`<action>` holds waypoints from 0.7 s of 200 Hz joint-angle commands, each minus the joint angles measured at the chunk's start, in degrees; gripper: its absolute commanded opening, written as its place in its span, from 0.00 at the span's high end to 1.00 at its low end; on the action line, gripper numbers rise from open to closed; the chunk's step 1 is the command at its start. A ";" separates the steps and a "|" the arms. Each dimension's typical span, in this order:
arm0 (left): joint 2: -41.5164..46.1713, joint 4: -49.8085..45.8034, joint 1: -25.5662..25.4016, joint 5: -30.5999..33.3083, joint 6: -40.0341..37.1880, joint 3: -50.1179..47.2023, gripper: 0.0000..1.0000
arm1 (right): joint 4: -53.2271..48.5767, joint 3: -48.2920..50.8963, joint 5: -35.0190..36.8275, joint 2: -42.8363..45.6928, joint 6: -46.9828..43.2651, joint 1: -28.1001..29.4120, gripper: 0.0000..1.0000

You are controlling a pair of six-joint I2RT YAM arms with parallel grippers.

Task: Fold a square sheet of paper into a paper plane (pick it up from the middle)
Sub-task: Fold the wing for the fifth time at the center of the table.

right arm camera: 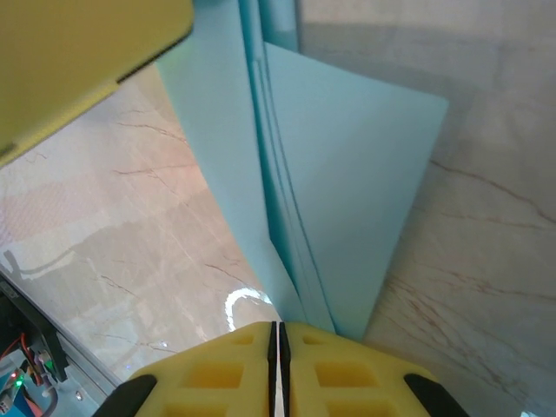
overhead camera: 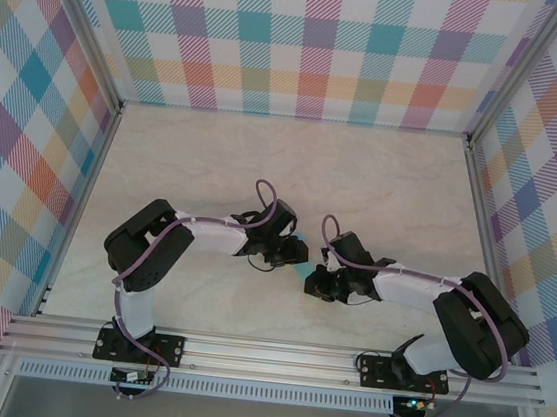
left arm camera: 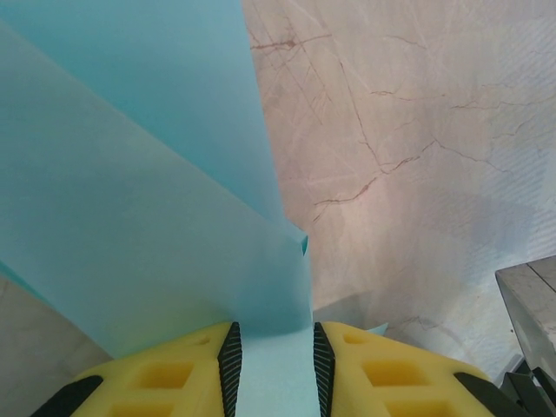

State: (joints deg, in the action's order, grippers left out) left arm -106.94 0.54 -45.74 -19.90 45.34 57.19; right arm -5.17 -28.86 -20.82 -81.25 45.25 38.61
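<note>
The sheet of paper (left arm camera: 130, 217) is plain light turquoise. The table (left arm camera: 417, 130) is cream marble with reddish-brown veins, the walls (overhead camera: 318, 42) are pastel plaid, and the right gripper's fingers (right arm camera: 234, 343) are yellow.

The light-blue sheet of paper (overhead camera: 297, 249) sits around the middle of the table, folded into a few long overlapping layers with sharp straight creases, and one flat flap fans out to a corner. One end is at the left gripper (left arm camera: 274, 347) and the other at the right gripper (right arm camera: 278, 334), so it spans between them.
</note>
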 commanded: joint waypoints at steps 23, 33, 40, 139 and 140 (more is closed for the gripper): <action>-2.00 -2.45 -0.65 0.72 -1.05 0.99 0.69 | -5.57 3.58 2.14 2.25 1.96 -0.20 0.87; -2.05 -2.40 -0.60 0.73 -1.08 0.99 0.69 | -6.76 3.72 2.72 3.35 2.12 -0.21 0.87; -2.04 -2.42 -0.62 0.58 -1.10 1.00 0.69 | -8.41 3.52 3.64 4.08 2.07 -0.20 0.86; -1.78 -2.28 -0.62 -0.42 -1.02 1.58 0.69 | -13.03 -5.90 11.86 7.39 -4.25 -0.20 0.51; -1.78 -2.20 -0.60 -0.50 -1.03 1.59 0.69 | -13.03 -6.05 11.86 7.32 -4.32 -0.20 0.51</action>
State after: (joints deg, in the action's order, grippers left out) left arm -107.33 0.27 -45.78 -20.43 45.34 57.67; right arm -16.73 -30.37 -11.77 -71.81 44.38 38.61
